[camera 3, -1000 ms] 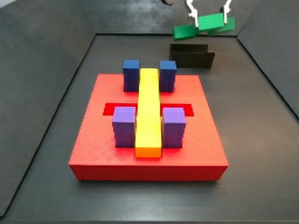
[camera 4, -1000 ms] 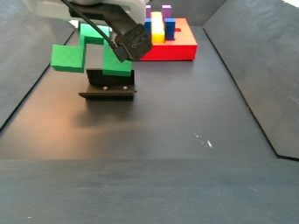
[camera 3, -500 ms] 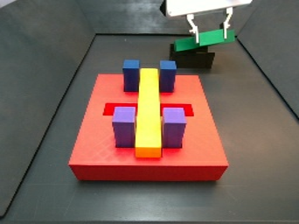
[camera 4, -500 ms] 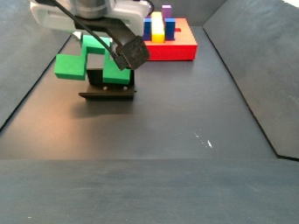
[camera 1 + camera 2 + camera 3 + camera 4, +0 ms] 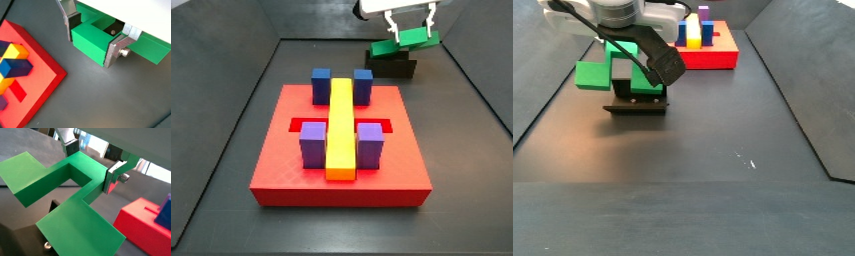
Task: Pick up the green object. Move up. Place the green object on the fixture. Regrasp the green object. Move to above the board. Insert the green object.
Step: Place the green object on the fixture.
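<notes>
The robot's two-fingered hand (image 5: 91, 44) grips the bright green blocky zigzag-shaped piece (image 5: 93, 42) just above the dark L-shaped fixture (image 5: 637, 101).

green object (image 5: 404, 42) in hand (image 5: 409, 33), over fixture (image 5: 392, 66)

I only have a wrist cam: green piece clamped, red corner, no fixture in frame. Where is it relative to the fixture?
Observer: In a side view the tool holds the green object right over the fixture, at the far end of the floor behind the board.
Operator: Touching?
Observer: Cannot tell. Their outlines overlap in both side views, and one green arm overhangs the fixture's side.
Operator: Board slot free?
Observer: A recess beside the purple block looks unfilled; the yellow bar runs down the middle.
</notes>
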Robot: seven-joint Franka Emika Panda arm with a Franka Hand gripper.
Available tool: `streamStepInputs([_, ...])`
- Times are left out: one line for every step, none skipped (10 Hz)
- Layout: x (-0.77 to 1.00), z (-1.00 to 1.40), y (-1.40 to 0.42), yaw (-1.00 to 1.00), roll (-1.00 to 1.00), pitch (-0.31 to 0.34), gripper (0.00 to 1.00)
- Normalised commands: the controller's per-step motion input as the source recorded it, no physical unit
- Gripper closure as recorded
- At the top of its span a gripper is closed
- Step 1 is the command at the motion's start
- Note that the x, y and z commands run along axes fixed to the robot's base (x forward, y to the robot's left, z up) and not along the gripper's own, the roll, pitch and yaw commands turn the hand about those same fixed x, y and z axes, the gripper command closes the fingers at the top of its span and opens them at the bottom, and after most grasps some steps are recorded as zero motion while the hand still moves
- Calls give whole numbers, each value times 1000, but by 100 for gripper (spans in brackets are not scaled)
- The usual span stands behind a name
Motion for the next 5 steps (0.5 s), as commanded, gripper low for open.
streamStepInputs([103, 86, 20, -43, -300, 0, 100])
streamStepInputs([160, 111, 97, -106, -331, 0, 100])
streamStepInputs([23, 0, 0, 0, 0, 0, 100])
streamStepInputs([0, 0, 29, 0, 0, 0, 100])
streamStepInputs([0, -186, 117, -60, 6, 60, 100])
